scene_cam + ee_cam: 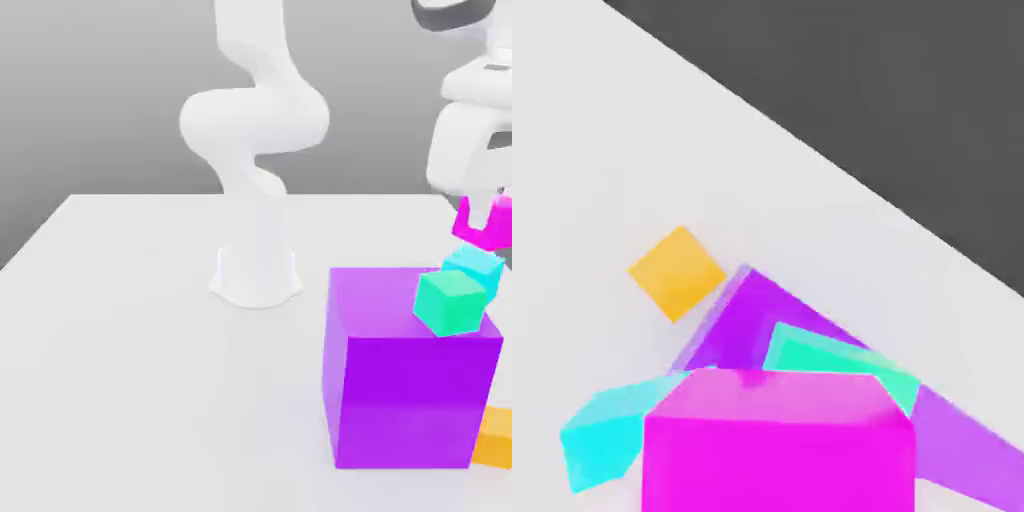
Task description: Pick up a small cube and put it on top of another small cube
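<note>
White Panda arm, base column (pixel 256 262) on the white matte tabletop (pixel 120 330); upper links curve up and over toward the exterior view's right; the hand housing hangs above the block cluster there.

Gripper (pixel 484 222) closed on the small bright magenta-pink cube (pixel 478 226); in the exterior view the cube sits between the two white fingers (pixel 470 205), clear of any surface, held in the air; in the hand view the same magenta cube (pixel 778 440) looms closest to the camera.

Small cyan, light-blue cube (pixel 474 266) lies just beneath the held magenta cube; whether the two touch cannot be told; in the hand view the cyan cube (pixel 600 430) pokes out to one side from under the magenta one.

Small teal-green cube (pixel 450 301) sits tilted, just beside the cyan cube and nearer the camera in the exterior view; both appear over the top face of the large glossy purple block (pixel 405 400); teal-green cube (pixel 842 360) and purple block (pixel 737 325) also seen in the hand view.

Small orange cube (pixel 495 438) rests on the table, beside the purple block's lower corner at the exterior view's right; orange cube (pixel 677 272) stands apart from the purple edge in the hand view.
</note>
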Controlling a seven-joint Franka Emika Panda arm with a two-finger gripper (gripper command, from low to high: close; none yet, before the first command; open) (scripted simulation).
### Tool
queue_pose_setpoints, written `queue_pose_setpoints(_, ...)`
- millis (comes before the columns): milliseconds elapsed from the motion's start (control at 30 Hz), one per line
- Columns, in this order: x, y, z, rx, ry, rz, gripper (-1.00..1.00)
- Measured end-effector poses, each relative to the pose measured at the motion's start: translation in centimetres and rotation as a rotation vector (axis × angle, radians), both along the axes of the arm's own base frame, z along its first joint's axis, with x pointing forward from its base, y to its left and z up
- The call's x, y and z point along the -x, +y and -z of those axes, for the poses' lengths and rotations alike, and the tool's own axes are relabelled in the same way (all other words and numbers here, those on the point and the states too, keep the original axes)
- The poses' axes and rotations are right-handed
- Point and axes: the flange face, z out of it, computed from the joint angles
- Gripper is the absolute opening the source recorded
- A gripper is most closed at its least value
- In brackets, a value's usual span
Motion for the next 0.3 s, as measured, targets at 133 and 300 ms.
queue_pose_setpoints(133,0.9,-0.5,2.3,-0.026,0.018,0.114,-1.0)
queue_pose_setpoints(300,1.0,-0.6,5.0,-0.027,0.019,0.121,1.0)
